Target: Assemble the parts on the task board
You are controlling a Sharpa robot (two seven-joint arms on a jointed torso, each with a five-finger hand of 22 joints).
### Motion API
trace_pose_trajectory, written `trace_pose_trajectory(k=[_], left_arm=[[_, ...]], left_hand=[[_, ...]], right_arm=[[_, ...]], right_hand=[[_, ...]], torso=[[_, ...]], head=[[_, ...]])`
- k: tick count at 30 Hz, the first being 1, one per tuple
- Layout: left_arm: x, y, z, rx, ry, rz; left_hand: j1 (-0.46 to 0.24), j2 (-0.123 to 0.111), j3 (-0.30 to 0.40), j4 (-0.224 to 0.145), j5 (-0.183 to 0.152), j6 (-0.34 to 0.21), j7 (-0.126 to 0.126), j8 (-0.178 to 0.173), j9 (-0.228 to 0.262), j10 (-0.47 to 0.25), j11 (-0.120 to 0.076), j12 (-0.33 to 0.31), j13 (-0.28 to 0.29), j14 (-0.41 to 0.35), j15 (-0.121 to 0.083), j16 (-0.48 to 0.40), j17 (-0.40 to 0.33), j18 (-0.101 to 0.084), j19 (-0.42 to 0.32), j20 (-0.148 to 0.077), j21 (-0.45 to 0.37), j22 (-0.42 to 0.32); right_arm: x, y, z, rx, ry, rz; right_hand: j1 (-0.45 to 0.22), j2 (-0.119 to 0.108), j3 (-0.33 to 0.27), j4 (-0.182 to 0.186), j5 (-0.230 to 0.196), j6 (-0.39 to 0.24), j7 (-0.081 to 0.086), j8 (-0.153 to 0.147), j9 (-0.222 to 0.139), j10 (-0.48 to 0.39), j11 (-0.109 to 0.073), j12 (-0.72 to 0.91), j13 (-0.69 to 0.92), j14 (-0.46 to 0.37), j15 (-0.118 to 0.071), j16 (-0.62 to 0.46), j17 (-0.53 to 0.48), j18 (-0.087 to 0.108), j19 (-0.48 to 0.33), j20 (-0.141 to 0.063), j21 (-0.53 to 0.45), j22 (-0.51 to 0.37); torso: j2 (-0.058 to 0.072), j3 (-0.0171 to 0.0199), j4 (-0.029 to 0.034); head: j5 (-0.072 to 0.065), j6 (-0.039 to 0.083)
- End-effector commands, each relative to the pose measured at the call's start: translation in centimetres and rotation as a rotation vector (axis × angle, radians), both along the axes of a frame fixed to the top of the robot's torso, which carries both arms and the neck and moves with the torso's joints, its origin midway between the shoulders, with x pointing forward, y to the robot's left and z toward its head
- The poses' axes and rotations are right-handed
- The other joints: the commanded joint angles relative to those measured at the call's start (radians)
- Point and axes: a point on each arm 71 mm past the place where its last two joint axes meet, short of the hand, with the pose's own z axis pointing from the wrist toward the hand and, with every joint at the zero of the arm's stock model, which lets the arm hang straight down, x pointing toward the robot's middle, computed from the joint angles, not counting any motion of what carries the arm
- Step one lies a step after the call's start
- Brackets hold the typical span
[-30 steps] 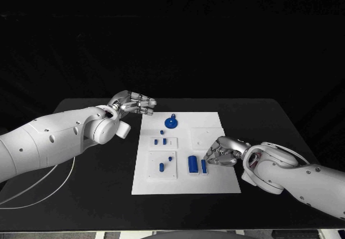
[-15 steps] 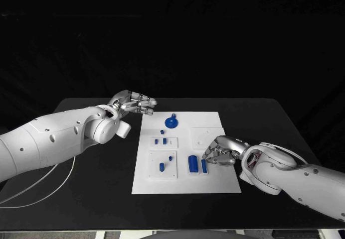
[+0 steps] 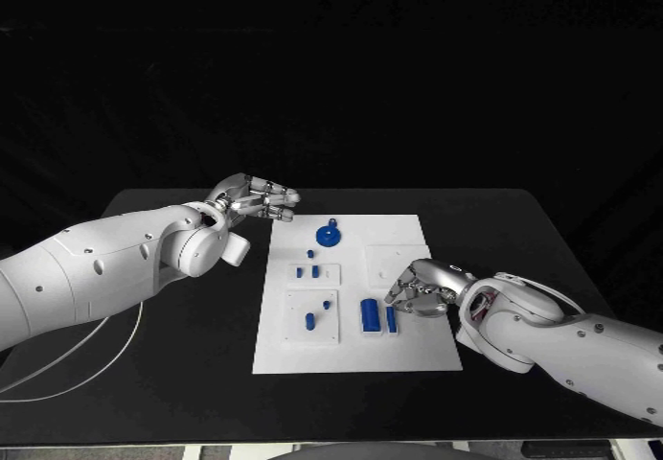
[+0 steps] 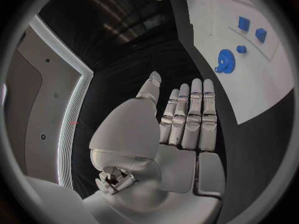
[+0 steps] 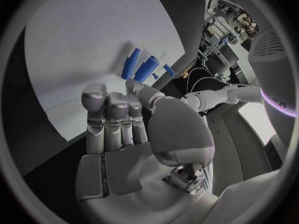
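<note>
The white task board (image 3: 415, 345) lies in the middle of the table. A round blue part (image 3: 329, 235) sits near its far edge, and small blue parts (image 3: 316, 272) stand in its left half. Two long blue parts (image 3: 369, 316) lie side by side near the middle; the right wrist view shows them too (image 5: 146, 68). My right hand (image 3: 422, 287) is bent down over the board just right of them, its thumb tip at the end of the nearer one (image 5: 131, 63); it holds nothing. My left hand (image 3: 257, 200) hovers off the board's far left corner, fingers side by side (image 4: 187, 114), empty.
The black table (image 3: 525, 230) reaches well beyond the board on both sides. A white cable (image 3: 83, 369) loops on the table under my left arm. From the left wrist, the round part (image 4: 225, 60) and small parts (image 4: 243, 23) lie ahead on the board (image 4: 249, 89).
My right hand has crept a little to the left, closer to the long blue parts. The left hand and the parts have stayed in place.
</note>
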Motion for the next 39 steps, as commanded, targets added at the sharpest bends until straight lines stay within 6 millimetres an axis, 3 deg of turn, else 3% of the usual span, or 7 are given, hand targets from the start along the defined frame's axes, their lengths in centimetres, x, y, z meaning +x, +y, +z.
trace_pose_trajectory(k=[1, 11, 17, 39], left_arm=[[0.0, -0.2, 0.1, -0.003, -0.003, -0.014], [0.1, 0.0, 0.0, 0.006, -0.006, -0.011], [0.2, 0.2, 0.0, 0.009, -0.006, -0.006], [0.2, 0.1, 0.0, 0.010, -0.004, -0.009]], left_hand=[[0.003, 0.003, 0.005, 0.002, 0.004, -0.008, -0.001, -0.001, 0.001, -0.008, 0.001, 0.002, 0.001, -0.005, 0.005, -0.002, 0.001, -0.009, -0.003, 0.001, 0.003, 0.001], [0.002, 0.003, 0.009, 0.001, 0.006, -0.009, -0.001, -0.001, 0.001, -0.009, 0.001, 0.002, 0.001, -0.005, 0.005, -0.002, 0.001, -0.009, -0.004, 0.002, 0.003, 0.002], [0.002, 0.003, 0.009, 0.001, 0.006, -0.009, -0.001, -0.001, 0.001, -0.009, 0.001, 0.002, 0.001, -0.005, 0.005, -0.002, 0.001, -0.009, -0.004, 0.002, 0.003, 0.002], [0.001, 0.002, 0.009, 0.002, 0.005, -0.009, -0.001, -0.001, 0.001, -0.009, 0.001, 0.002, 0.001, -0.006, 0.006, -0.002, 0.000, -0.009, -0.004, 0.002, 0.003, 0.002]], right_arm=[[-0.1, 0.3, -0.3, -0.029, 0.001, 0.023], [-0.2, 0.5, -0.8, -0.046, 0.030, 0.033], [-0.3, 0.5, -1.0, -0.068, 0.044, 0.039], [0.0, 0.3, -2.0, -0.080, 0.031, 0.026]], right_hand=[[-0.010, -0.002, 0.005, 0.000, -0.001, 0.005, 0.000, 0.002, -0.001, 0.007, 0.000, 0.004, 0.001, 0.001, -0.003, 0.003, 0.000, 0.003, 0.053, -0.004, 0.003, 0.011], [-0.011, -0.001, 0.005, 0.000, -0.003, 0.008, -0.001, 0.002, -0.001, 0.006, -0.001, 0.002, 0.001, 0.000, -0.003, 0.002, -0.001, 0.003, 0.053, -0.004, 0.000, 0.012], [-0.010, 0.001, 0.006, -0.003, -0.010, 0.011, -0.002, 0.002, -0.001, 0.005, -0.001, 0.003, 0.002, 0.000, -0.003, 0.001, -0.002, 0.002, 0.053, -0.004, -0.002, 0.013], [-0.009, 0.004, 0.018, -0.006, -0.043, 0.017, -0.003, 0.002, 0.000, 0.004, -0.002, 0.000, 0.002, 0.000, -0.004, 0.000, -0.002, 0.001, 0.054, -0.005, -0.005, 0.018]], torso=[[0.000, 0.0006, -0.0006], [0.000, 0.0002, 0.0001], [0.000, 0.0004, -0.0003], [0.000, 0.0007, 0.0011]], head=[[0.004, -0.002], [0.005, -0.005], [-0.005, -0.004], [-0.001, -0.009]])
